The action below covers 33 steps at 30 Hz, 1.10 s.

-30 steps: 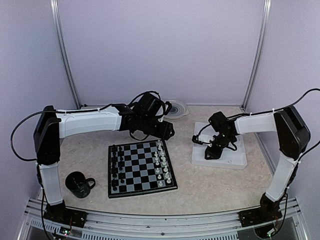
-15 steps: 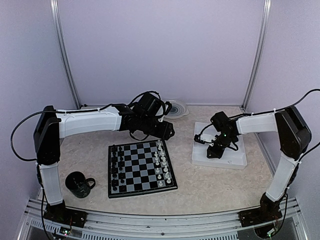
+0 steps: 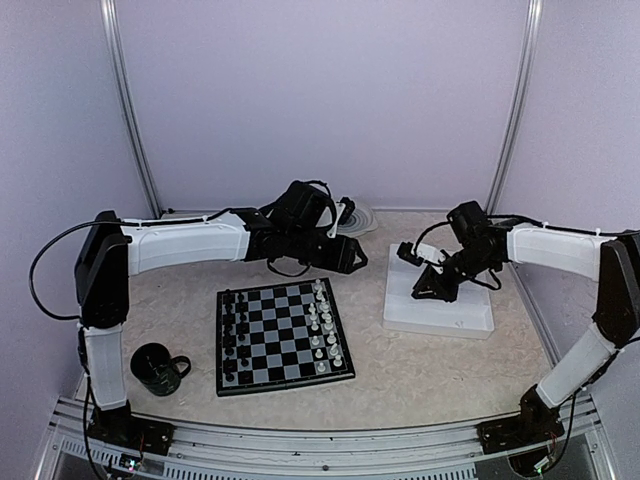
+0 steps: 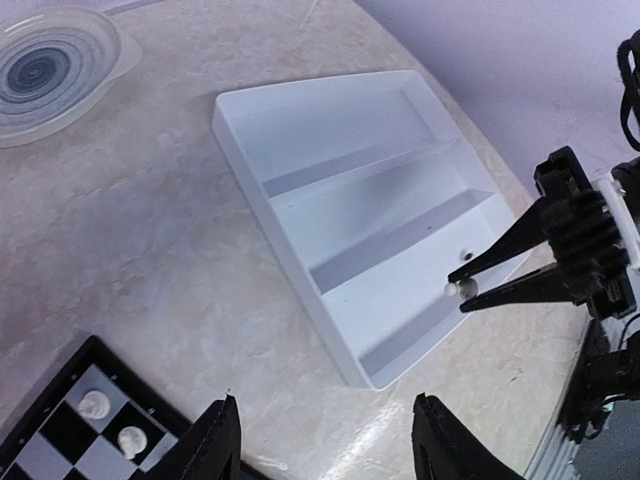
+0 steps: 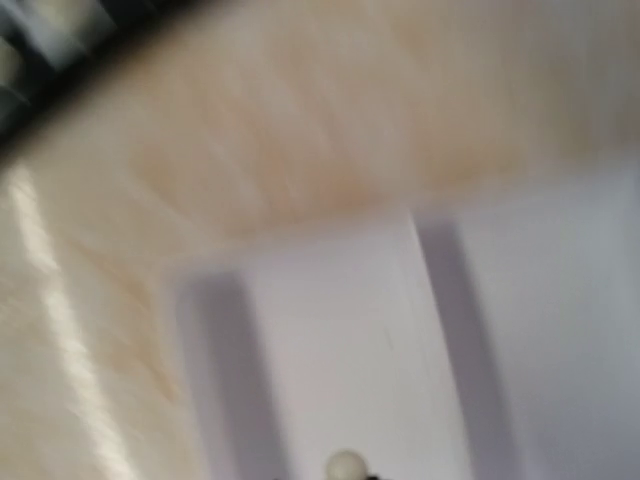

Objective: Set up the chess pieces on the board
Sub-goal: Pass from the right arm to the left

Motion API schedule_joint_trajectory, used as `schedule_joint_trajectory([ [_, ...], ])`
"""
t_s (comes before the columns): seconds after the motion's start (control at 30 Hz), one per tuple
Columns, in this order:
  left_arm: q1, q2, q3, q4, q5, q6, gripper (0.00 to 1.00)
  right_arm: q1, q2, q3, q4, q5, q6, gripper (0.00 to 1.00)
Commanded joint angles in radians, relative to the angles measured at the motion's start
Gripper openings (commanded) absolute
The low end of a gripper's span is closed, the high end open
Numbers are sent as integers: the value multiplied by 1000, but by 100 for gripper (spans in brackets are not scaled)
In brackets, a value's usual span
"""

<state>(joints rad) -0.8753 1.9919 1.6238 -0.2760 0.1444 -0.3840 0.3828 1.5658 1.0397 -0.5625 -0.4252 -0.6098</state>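
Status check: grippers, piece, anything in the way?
Left gripper open, empty, past board's far corner. Right gripper shut on white piece over tray. Left gripper close to route to board.

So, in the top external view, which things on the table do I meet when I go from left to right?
black mug → board → white tray. The right gripper, holding a white chess piece, overlaps the tray, so I leave it out.

A beige, marbled table (image 3: 420, 370) is enclosed by plain lilac walls (image 3: 320, 100) behind it and at both sides. Two metal uprights (image 3: 128, 120) are fixed at the table's far corners, and an aluminium rail (image 3: 330, 437) is mounted along its near edge. Even, soft lighting is noted across the table.
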Motion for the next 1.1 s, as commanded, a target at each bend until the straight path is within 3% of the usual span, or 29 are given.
schedule_joint_trajectory([
  [0.0, 13, 63, 57, 135, 189, -100, 58, -2, -42, 71, -36, -201, -62, 11],
  [0.2, 35, 128, 38, 342, 403, -264, 54, 6, -15, 150, -48, -290, -84, 11],
  [0.43, 39, 164, -12, 511, 524, -394, 50, 49, 19, 194, -33, -279, -77, 12],
  [0.77, 35, 184, -29, 560, 568, -449, 40, 76, 36, 212, -13, -260, -59, 12],
  [1.07, 39, 185, -42, 541, 549, -454, 41, 76, 42, 240, -2, -256, -34, 12],
])
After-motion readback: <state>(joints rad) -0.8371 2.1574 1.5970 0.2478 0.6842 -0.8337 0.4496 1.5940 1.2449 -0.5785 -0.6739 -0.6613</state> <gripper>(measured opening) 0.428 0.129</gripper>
